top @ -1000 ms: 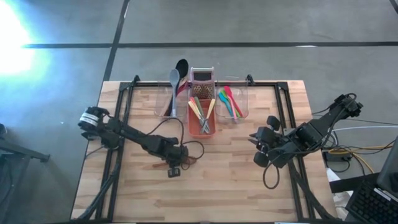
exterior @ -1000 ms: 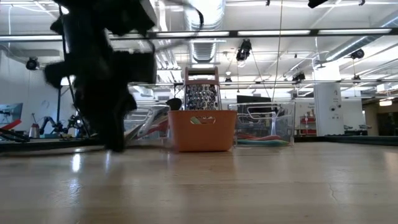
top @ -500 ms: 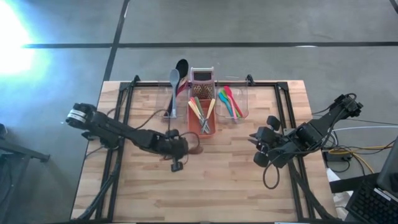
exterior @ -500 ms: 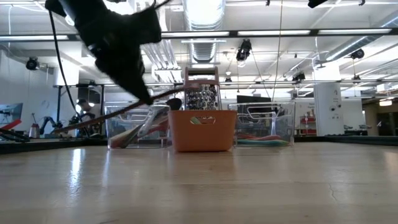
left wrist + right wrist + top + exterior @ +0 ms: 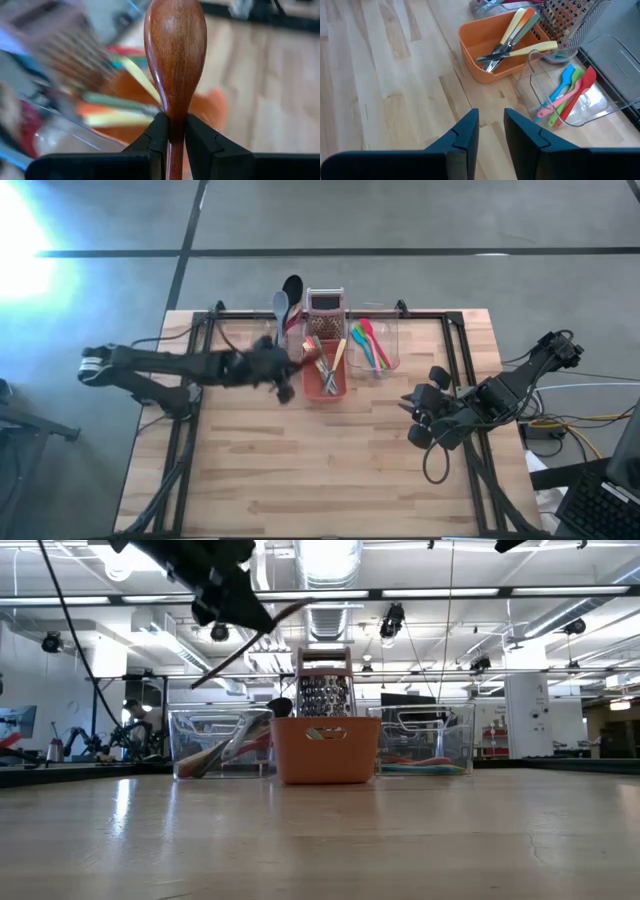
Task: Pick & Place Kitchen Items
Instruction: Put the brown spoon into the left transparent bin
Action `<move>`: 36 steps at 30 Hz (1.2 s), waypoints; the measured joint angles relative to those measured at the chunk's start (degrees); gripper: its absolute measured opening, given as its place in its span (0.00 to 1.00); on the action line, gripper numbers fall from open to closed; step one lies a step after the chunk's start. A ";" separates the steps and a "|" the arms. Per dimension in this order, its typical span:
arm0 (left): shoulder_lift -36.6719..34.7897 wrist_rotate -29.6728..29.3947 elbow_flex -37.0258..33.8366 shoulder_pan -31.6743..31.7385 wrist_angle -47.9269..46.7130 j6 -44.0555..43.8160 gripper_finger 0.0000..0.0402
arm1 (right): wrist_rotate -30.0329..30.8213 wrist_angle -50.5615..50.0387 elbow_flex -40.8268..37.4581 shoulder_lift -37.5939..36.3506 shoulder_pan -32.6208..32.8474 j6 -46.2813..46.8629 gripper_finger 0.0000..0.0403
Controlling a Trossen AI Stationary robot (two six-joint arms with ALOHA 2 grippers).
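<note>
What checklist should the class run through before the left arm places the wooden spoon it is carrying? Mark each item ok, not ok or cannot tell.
1. Left gripper clamped on the brown wooden spoon: ok, fingers pinch its neck.
2. Spoon clear of the table: ok, it hangs tilted in the air in the low view.
3. Spoon over the target tub: cannot tell; it is by the orange rectangular tub and the clear plastic tub on the left.
4. Room in that clear tub: cannot tell; it already holds the grey ladle and the black ladle.
5. Right gripper out of the way: ok, it waits over the table's right side.
</note>
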 joint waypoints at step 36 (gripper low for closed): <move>10.59 15.80 -0.35 37.85 6.57 -1.61 0.11 | -1.14 -0.13 -1.37 -0.02 0.02 -0.37 0.22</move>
